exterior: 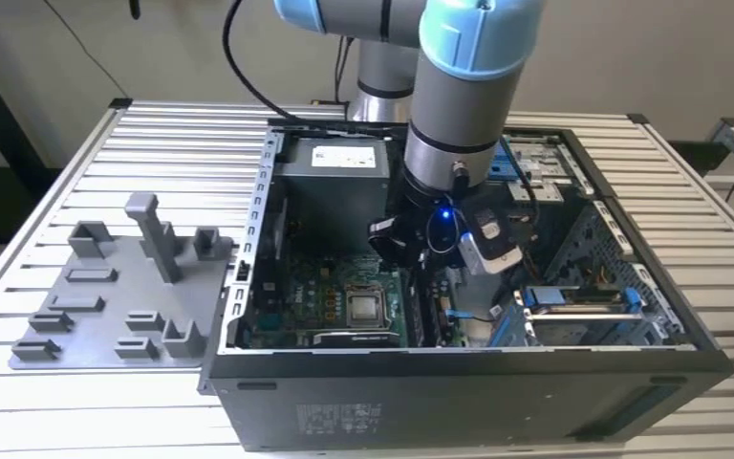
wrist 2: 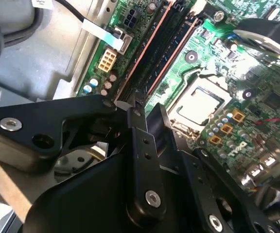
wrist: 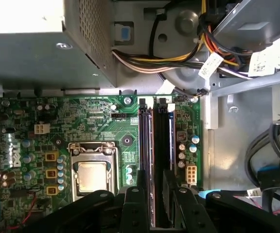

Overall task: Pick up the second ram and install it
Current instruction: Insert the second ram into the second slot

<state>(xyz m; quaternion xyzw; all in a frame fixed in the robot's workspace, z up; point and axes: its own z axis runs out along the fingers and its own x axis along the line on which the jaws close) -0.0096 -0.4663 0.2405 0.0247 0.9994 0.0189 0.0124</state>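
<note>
My gripper [exterior: 416, 251] is low inside the open computer case [exterior: 469, 397], over the black memory slots [wrist: 146, 141] beside the processor socket [wrist: 92, 174]. In both wrist views its two black fingers [wrist: 132, 204] stand close together along the slot line. Between them runs the second ram [wrist: 162, 145], seen edge-on as a thin dark strip lying along the slot nearer the processor socket. Whether it is fully seated I cannot tell. In the second wrist view the gripper [wrist 2: 149, 114] sits right at the end of the slots [wrist 2: 159, 58].
The grey power supply [exterior: 332, 167] and a bundle of cables [wrist: 179, 60] lie just beyond the slots. A drive cage [exterior: 584, 301] fills the case's side at the exterior view's right. A grey fixture plate with blocks [exterior: 112, 306] lies on the slatted table at the exterior view's left.
</note>
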